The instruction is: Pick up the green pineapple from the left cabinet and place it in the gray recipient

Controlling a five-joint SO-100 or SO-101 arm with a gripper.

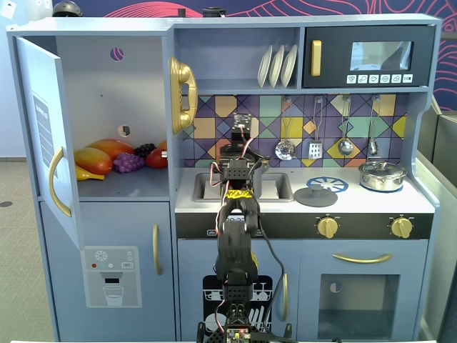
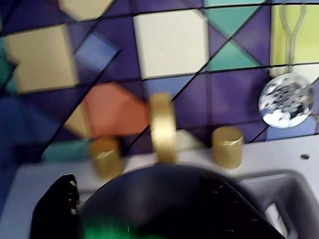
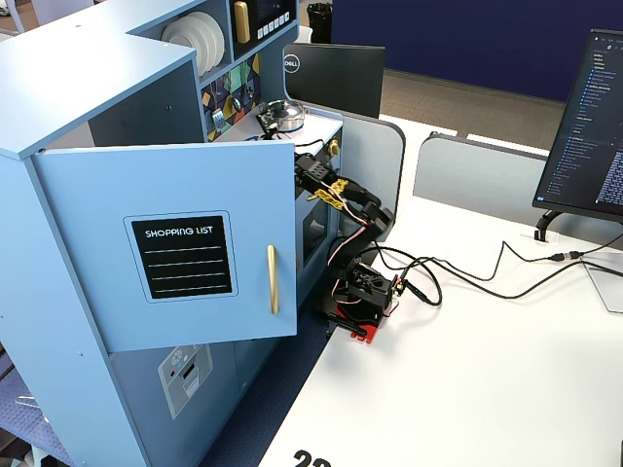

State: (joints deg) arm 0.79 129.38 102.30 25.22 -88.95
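The left cabinet stands open, its door swung out; no green pineapple shows inside. In the blurred wrist view a dark gray round pot, the gray recipient, fills the bottom, with a green patch, the green pineapple, low inside it at the frame's edge. My gripper hangs just over the pot, with one black finger at the left and the other jaw at the right, well apart. In a fixed view the gripper is over the sink and hides the pot.
Orange-yellow mangoes, purple grapes and a red fruit lie in the cabinet. A gold faucet and knobs stand behind the sink. A flat gray lid and a silver lidded pot sit on the counter.
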